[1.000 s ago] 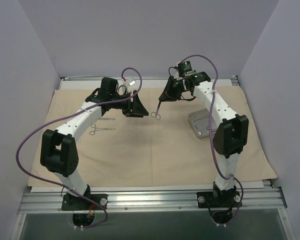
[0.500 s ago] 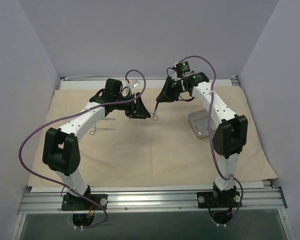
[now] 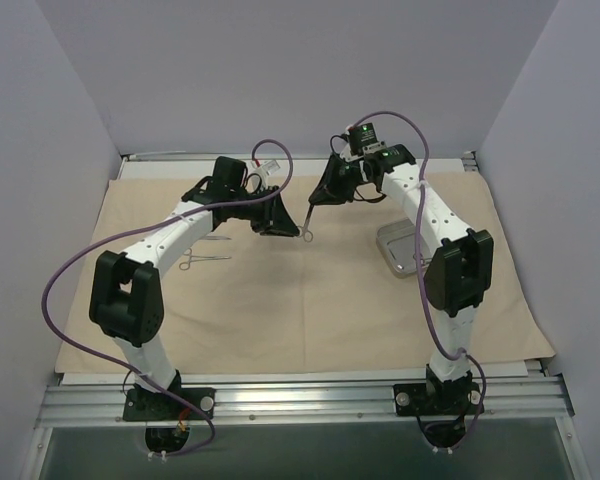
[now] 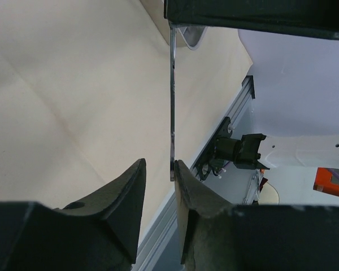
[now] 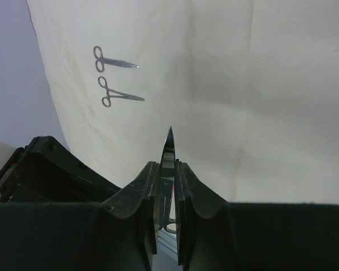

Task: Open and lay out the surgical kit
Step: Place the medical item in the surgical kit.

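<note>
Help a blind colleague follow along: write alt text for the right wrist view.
The right gripper is shut on a thin silver instrument, its pointed tip sticking out over the beige cloth. At upper left, two more instruments with ring handles lie side by side on the cloth.

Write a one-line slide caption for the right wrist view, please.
Right gripper, jaws shut on a pointed instrument, above the beige cloth where scissors and a ringed clamp lie.

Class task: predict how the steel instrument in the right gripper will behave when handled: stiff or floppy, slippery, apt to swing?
Probably stiff: the instrument looks dead straight in the right gripper. Likely slippery, being polished and shiny. Pinched at one narrow spot, it might pivot.
</note>
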Controlling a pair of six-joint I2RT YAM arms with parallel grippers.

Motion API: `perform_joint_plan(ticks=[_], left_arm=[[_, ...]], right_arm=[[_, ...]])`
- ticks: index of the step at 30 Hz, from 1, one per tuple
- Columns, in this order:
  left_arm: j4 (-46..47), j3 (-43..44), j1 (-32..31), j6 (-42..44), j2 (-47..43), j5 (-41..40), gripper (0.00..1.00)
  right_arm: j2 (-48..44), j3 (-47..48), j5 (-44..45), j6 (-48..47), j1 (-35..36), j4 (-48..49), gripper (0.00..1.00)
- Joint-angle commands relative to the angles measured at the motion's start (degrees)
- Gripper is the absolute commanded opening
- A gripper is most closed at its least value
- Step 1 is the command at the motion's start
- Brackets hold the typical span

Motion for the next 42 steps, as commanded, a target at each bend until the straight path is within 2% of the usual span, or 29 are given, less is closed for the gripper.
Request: perform_joint_plan(ticks=[1, 3, 6, 7, 8, 9, 10, 14, 17, 22, 24, 28, 30, 34, 35, 38, 42], left_arm=[[-0.43, 3.32, -0.31, 1.5, 0.61, 0.23, 0.35], [-0.51, 3.32, -0.31, 1.58, 0.87, 0.14, 0.33], [-1.48, 3.94, -0.31, 2.2, 1.49, 0.14, 0.23], [-2.0, 4.29, -0.31, 2.55, 1.58, 0.05, 0.17], [-3.66, 4.9, -0.31, 2.99, 1.75, -0.21, 0.03], [-4.72, 5.08, -0.22, 4.12, 1.93, -1.08, 0.02], [-5.6, 5.25, -0.14, 4.92, 2.02, -1.61, 0.02], [-16.13, 7.1, 0.48, 11.41, 1.76, -9.25, 0.02], [-20.45, 6.93, 1.79, 15.9, 0.44, -12.51, 0.02], [-30.55, 8.15, 5.04, 26.09, -1.59, -20.85, 0.02], [-33.64, 7.28, 5.66, 28.38, -2.89, -25.95, 0.02], [-33.74, 3.07, 6.37, 29.8, -6.33, -26.23, 0.02], [-33.13, 2.1, 6.02, 29.19, -7.55, -22.04, 0.02], [-29.18, 1.48, 2.6, 26.99, -10.28, -20.77, 0.02], [-28.47, 1.83, 1.37, 26.46, -10.63, -21.65, 0.02], [-28.29, 2.35, -0.48, 25.05, -11.16, -26.21, 0.02], [-28.2, 2.71, -6.44, 24.18, -12.65, -35.44, 0.02]], right_arm=[[0.35, 2.76, -1.98, 0.24, 0.7, 0.89, 0.0], [0.7, 3.2, -2.16, 0.33, 0.88, 0.89, 0.0], [1.31, 3.73, -2.51, 0.24, 1.14, 0.89, 0.0], [1.4, 3.82, -2.6, 0.15, 1.14, 0.8, 0.0], [1.49, 3.9, -2.77, 0.07, 1.14, 0.89, 0.0], [1.66, 4.25, -2.86, -0.11, 1.14, 0.98, 0.0], [1.84, 4.52, -2.95, -0.37, 1.14, 0.72, 0.0], [2.9, 6.8, -1.03, -4.14, 0.96, -2.79, 0.29], [2.2, 7.86, 2.48, -7.84, 0.09, -5.96, 0.36], [-0.53, 5.49, 7.06, -12.41, -1.67, -8.43, 0.37], [-2.9, 1.72, 9.25, -14.26, -2.02, -7.73, 0.37], [-6.85, -6.89, 9.8, -16.46, -1.94, -4.04, 0.37], [-7.21, -9.53, 7.52, -16.81, -2.02, -2.11, 0.37], [-5.28, -9.02, -6.5, -17.07, -1.59, 0.97, 0.41], [-4.67, -8.75, -8.9, -16.99, -1.5, 1.94, 0.47], [-3.44, -6.83, -13.74, -14.36, -1.14, 5.54, 0.53], [-2.2, -5.41, -17.62, -9.97, -0.71, 8.53, 0.59]])
